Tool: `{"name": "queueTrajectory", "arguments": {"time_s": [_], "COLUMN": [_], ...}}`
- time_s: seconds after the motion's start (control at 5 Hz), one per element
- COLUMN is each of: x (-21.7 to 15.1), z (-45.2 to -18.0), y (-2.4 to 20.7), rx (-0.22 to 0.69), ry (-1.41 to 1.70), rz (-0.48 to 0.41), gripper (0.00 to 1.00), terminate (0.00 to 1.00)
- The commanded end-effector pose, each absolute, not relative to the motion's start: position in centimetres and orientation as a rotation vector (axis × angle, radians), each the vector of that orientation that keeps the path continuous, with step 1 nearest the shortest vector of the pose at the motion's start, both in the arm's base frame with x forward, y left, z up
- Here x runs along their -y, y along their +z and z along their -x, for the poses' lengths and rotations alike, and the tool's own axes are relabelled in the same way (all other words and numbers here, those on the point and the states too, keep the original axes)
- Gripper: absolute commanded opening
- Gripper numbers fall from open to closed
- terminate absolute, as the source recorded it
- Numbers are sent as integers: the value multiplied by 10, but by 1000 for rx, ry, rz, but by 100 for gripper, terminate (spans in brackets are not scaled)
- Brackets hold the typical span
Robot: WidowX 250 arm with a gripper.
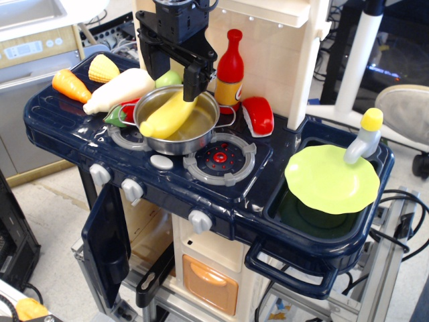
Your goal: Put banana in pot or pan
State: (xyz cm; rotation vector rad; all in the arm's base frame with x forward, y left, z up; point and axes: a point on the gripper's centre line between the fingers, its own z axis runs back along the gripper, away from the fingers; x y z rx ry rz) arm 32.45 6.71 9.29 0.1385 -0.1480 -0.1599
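I see my gripper (169, 67) hanging just above the far rim of the pot (201, 131), its 2 black fingers (192, 82) spread wide and gripping nothing. Directly below it the banana (167, 115) lies inside the pot, tilted, its lower end resting on the near-left rim. Just left of the gripper sits the cream-white vegetable (119, 90), with the corn (103, 67) and carrot (70, 85) beyond it. To its right stands the red bottle (230, 69); well off to the right lies the green plate (331, 178).
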Motion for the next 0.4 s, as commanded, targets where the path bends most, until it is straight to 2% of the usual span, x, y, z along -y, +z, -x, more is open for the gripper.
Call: {"name": "queueTrajectory", "arguments": {"time_s": [0.0,0.2], "x": [-64,-64], "z": [-333,-333], "y": [111,111], "rx": [201,201], "ry": [-176,-176], "rz": [-152,-152], "gripper": [100,100], "terminate": [0,100]}}
